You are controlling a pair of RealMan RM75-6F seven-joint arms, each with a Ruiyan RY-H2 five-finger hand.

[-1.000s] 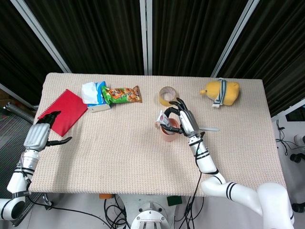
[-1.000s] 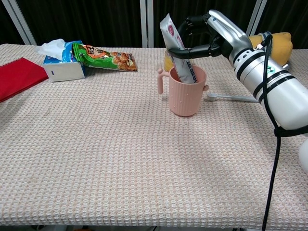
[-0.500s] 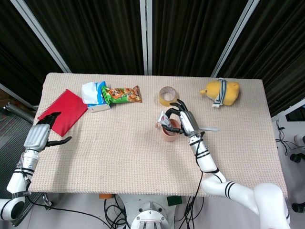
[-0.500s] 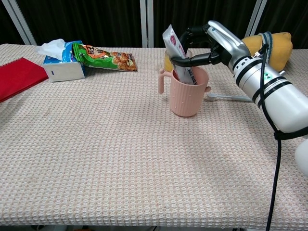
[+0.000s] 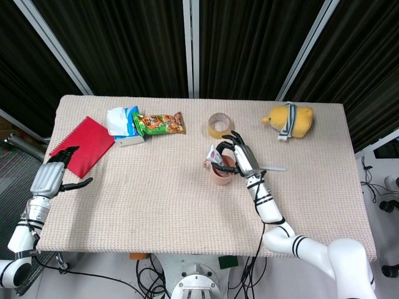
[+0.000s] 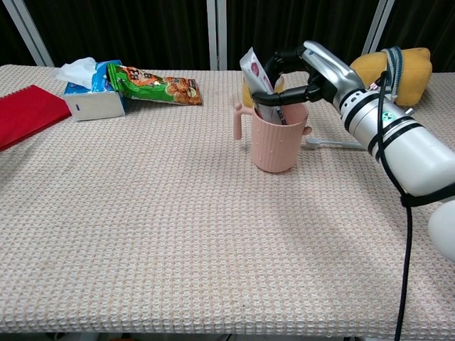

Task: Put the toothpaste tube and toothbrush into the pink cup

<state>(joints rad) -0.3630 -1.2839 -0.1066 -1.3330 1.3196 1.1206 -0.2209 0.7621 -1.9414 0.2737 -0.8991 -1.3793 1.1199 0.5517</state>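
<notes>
Toothpaste tube (image 6: 253, 67) stands tilted inside the pink cup (image 6: 277, 136), right hand (image 6: 307, 69) fingers clamped on it

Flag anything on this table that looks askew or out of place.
The white toothpaste tube leans tilted in the pink plastic cup, with the right hand at it. The white toothbrush lies flat on the table to the right of the cup, not yet inside.
</notes>
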